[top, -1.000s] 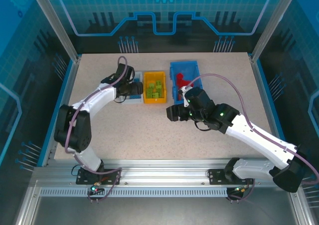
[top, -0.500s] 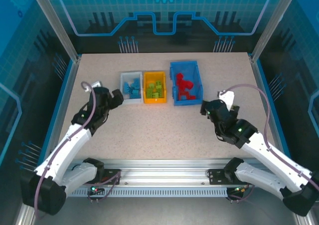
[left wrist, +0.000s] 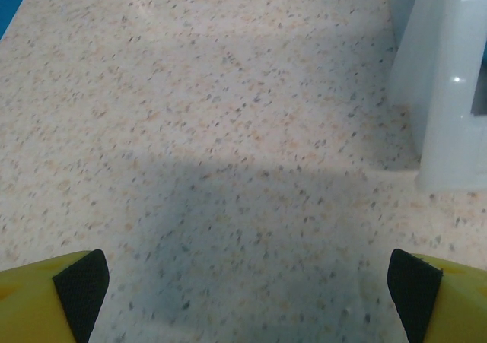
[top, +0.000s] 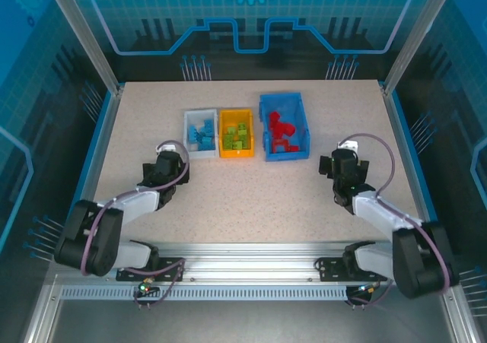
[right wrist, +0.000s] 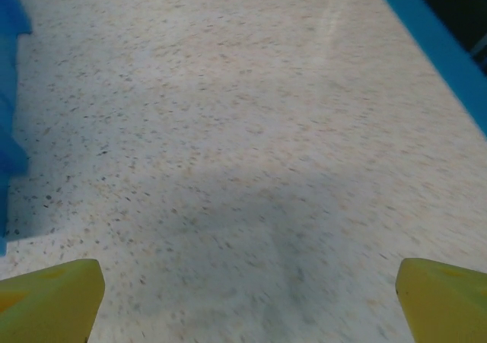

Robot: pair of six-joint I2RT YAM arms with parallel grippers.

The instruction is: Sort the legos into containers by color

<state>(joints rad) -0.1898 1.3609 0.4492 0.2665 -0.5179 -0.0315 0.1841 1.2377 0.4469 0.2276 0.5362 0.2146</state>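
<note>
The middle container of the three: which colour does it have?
The middle container is yellow-orange, seen best in the top external view.

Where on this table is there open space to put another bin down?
Bare: left of the white bin, right of the blue bin, and the wide strip of table in front of all three. Crowded: the row itself, yellow bin in the middle, each holding legos.

Near tabletop (top: 251, 198) open across its full width; I pass freely. Far centre blocked: white bin (top: 202, 154), yellow bin (top: 237, 155), blue bin (top: 288, 157), side by side.
</note>
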